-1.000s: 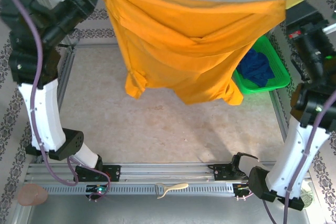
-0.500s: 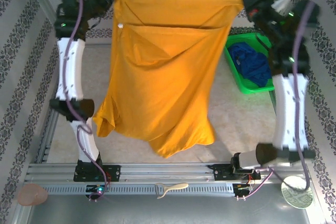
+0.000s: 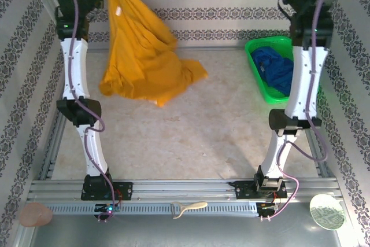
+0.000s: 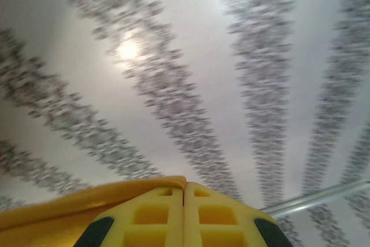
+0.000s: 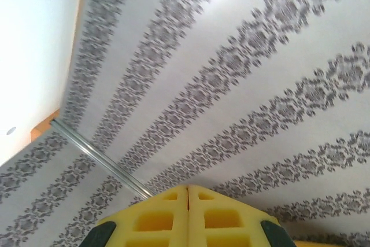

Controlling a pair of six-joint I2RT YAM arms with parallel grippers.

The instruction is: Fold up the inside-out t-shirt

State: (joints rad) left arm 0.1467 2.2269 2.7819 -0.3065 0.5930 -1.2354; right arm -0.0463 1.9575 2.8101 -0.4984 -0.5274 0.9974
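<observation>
The left arm [image 3: 75, 67] stands up tall and nearly straight. The left pincer [image 4: 184, 192] points sideways, and its two yellow fingers [image 4: 151, 217] are pressed together on a top edge of the inside-out t-shirt [image 3: 141, 56]. The shirt hangs down from this pincer, and its bottom part lies bunched on the table [image 3: 219, 137] below it. The right arm [image 3: 303, 79] stands up tall too. The right pincer [image 5: 188, 192] is squeezed together with nothing in it (the striped wall [image 5: 231, 85] is beyond it). A thin yellow bit by its lower corner is maybe cloth; I cannot tell. Below this pincer sits a green basket [image 3: 258, 82] with a blue cloth [image 3: 276, 69] inside.
</observation>
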